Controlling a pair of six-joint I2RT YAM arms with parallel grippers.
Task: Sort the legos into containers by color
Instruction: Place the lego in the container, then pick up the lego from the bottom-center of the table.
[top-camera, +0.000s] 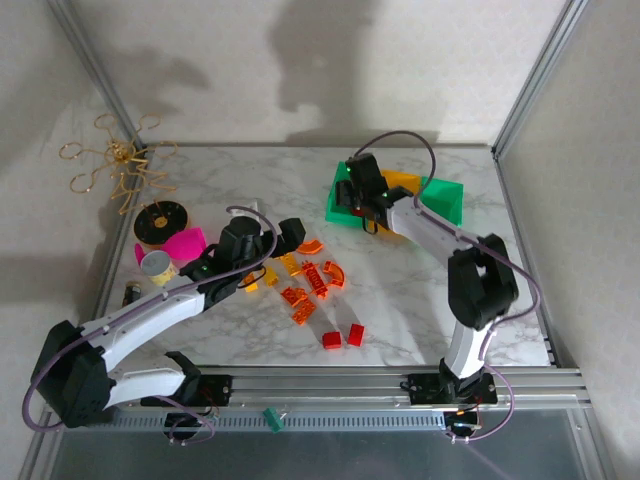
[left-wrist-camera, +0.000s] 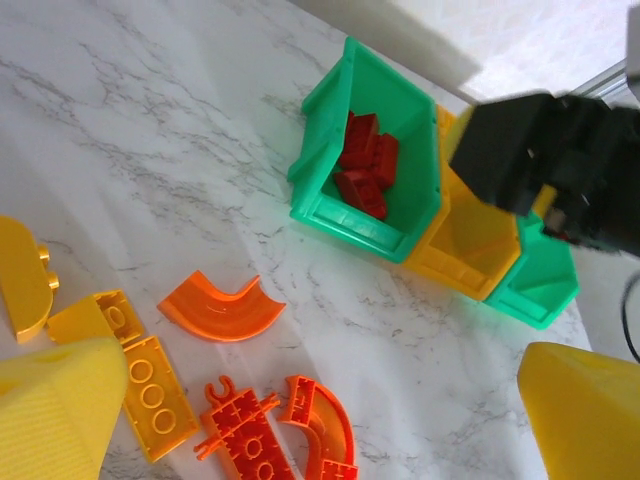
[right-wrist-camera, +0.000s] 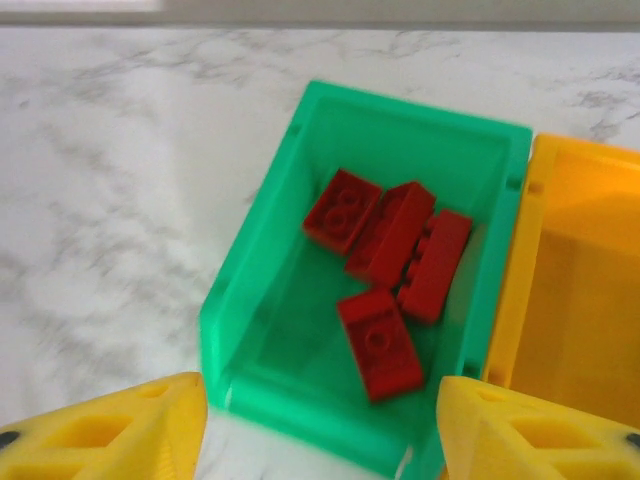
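**Far left, back corner.** Gold wire ornament (top-camera: 115, 165). In front of it, clustered close together, are a black-and-yellow spool (top-camera: 160, 222), a pink cup (top-camera: 187, 243) and a tin can (top-camera: 157, 265).

**Left arm** (top-camera: 150, 310). It runs from its base at the near-left edge diagonally toward mid-table, stretched long and low. The left gripper (left-wrist-camera: 320, 370) hangs over the loose bricks, pointing nearer level than down. Its yellow fingers (left-wrist-camera: 50, 410) are spread wide with nothing between them.

**Loose bricks** (top-camera: 305, 280). Orange and yellow pieces lie scattered on the marble table (top-camera: 250, 180), at centre, under and just right of the left gripper. They include an orange curved piece (left-wrist-camera: 222, 308) and a yellow flat plate (left-wrist-camera: 155, 395). Two red bricks (top-camera: 355, 334) lie side by side, apart from the rest and nearer the front edge.

**Containers** (top-camera: 395, 195). Three bins are joined in a row at the back, right of centre.
- The left green bin (right-wrist-camera: 250, 300) holds four red bricks (right-wrist-camera: 395, 235), lying close together on its floor.
- The orange-yellow bin (right-wrist-camera: 585, 290) adjoins it on the right.
- The right green bin (top-camera: 447, 200) ends the row.

**Right arm** (top-camera: 480, 280). It rises from its base at the near-right edge, with the elbow folded high. The forearm reaches back and leftward over the bins. The right gripper (right-wrist-camera: 320, 390) is poised above the left green bin near its front wall, aimed downward. Its fingers are parted and it carries nothing.
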